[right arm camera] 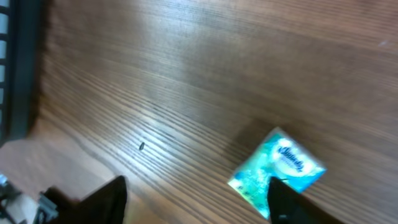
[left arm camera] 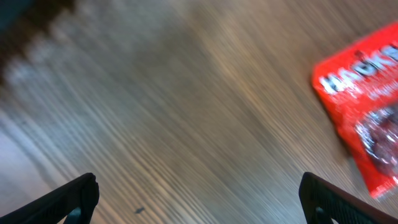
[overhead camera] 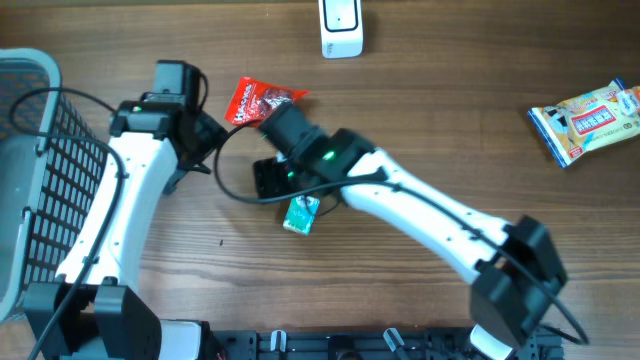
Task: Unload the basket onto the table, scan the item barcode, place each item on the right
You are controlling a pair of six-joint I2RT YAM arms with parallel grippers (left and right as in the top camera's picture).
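Observation:
A red snack packet [overhead camera: 255,100] lies flat on the wooden table and shows at the right of the left wrist view [left arm camera: 367,118]. My left gripper [overhead camera: 203,140] [left arm camera: 199,208] hangs just left of it, open, with only bare wood between its fingers. A small teal packet [overhead camera: 300,213] [right arm camera: 280,168] lies in front of the right arm. My right gripper [overhead camera: 268,180] [right arm camera: 199,202] is open over the table just left of the teal packet. Its right finger [right arm camera: 298,202] overlaps the packet's edge. The white barcode scanner [overhead camera: 341,25] stands at the far edge. No barcode is visible.
A grey wire basket [overhead camera: 30,170] stands at the left edge, its dark rim [right arm camera: 18,62] showing in the right wrist view. A yellow snack packet [overhead camera: 590,118] lies at the far right. The right arm stretches diagonally across the table's middle.

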